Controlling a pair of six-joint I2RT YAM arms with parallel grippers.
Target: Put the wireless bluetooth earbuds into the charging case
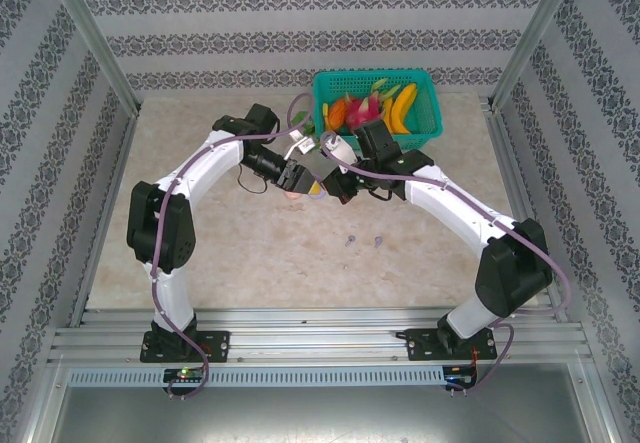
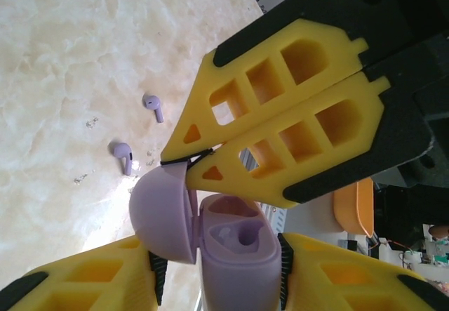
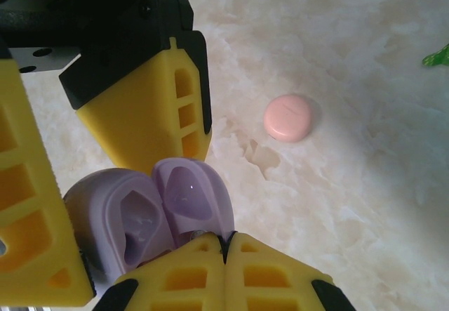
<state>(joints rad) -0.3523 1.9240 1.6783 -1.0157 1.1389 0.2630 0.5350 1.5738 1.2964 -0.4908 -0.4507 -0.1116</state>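
A purple charging case (image 2: 238, 255) hangs above the table with its lid (image 2: 161, 213) swung open and both sockets bare. My left gripper (image 2: 217, 255) grips it, one pad on the body and the other finger behind the lid. My right gripper (image 3: 224, 244) is shut, its joined tips (image 2: 184, 160) against the lid's rim (image 3: 189, 195). Two purple earbuds (image 2: 154, 106) (image 2: 123, 156) lie on the marble table below, apart from both grippers. In the top view the left gripper (image 1: 298, 175) and right gripper (image 1: 335, 185) meet at mid-table.
A closed pink case (image 3: 288, 117) lies on the table beyond the right gripper. A teal basket (image 1: 375, 73) of toy fruit stands at the back. Metal frame posts and patterned walls enclose the table. Open tabletop lies between the grippers and the arm bases.
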